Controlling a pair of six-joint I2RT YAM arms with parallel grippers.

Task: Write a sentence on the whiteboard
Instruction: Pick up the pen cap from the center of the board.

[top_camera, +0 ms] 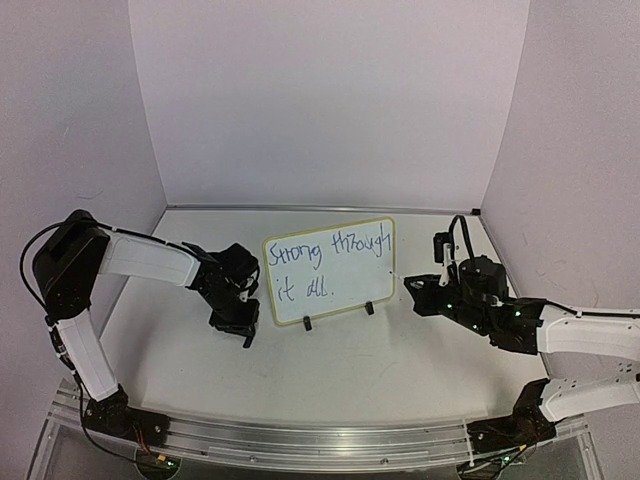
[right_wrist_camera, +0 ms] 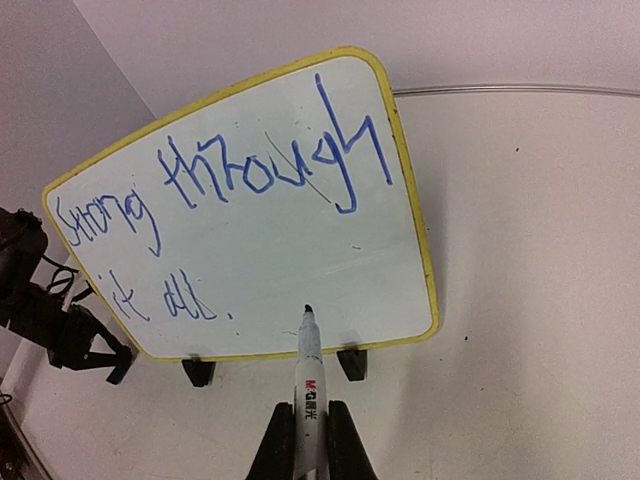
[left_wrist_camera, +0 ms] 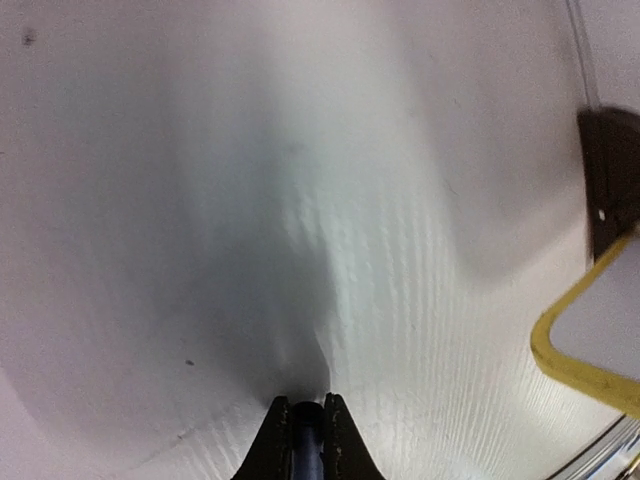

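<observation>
The whiteboard, yellow-framed on two black clip feet, stands upright mid-table and reads "Strong through it all." in blue. In the right wrist view the whiteboard faces my right gripper, which is shut on a white marker. The marker's tip points at the board's lower right part; I cannot tell whether it touches. My right gripper sits just right of the board. My left gripper is just left of the board, low over the table, shut on a dark blue cap.
White walls enclose the table on three sides. The board's yellow corner and a black foot show at the right edge of the left wrist view. A metal rail runs along the near edge.
</observation>
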